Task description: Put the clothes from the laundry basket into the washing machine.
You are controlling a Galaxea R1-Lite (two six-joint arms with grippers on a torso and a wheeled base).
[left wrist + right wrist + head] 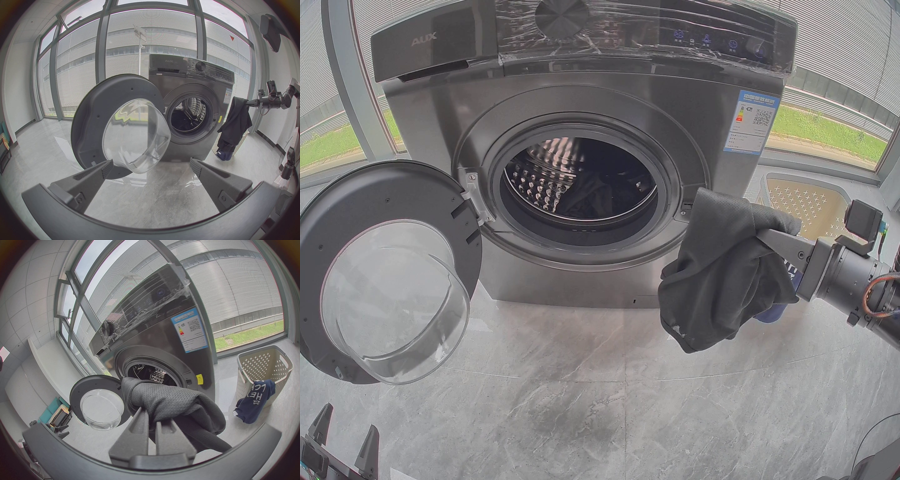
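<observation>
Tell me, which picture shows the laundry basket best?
The right wrist view: the laundry basket stands whole beside the washing machine, a blue garment over its rim. The head view catches its top behind the dark garment; in the left wrist view that garment hangs before it.

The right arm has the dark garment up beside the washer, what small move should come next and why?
Probably swing the right gripper leftward and slightly up toward the drum opening. It is shut on the dark garment, which hangs right of the opening, sagging below its rim, and the door stands open.
</observation>
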